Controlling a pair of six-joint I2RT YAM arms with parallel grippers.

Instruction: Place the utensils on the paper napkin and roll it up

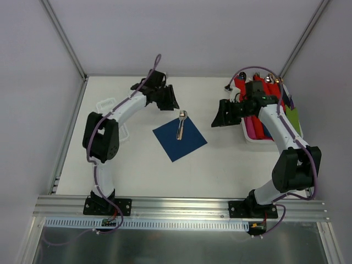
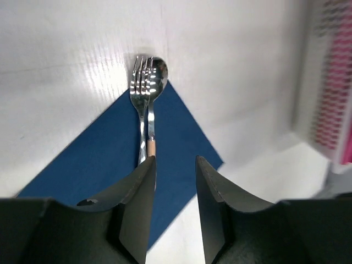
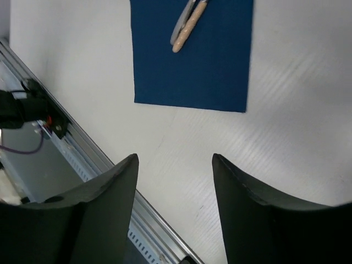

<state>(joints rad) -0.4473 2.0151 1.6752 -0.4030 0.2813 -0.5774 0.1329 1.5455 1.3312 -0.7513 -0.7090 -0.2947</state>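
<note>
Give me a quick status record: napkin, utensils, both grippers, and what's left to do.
paper napkin: dark blue, lying flat and unrolled on the table
utensils: fork and spoon side by side on the napkin, heads over its far corner
left gripper: open, empty, by the napkin's far corner
right gripper: open, empty, to the right of the napkin
tray: far right, holding coloured rolls
remaining: rolling not yet done
</note>
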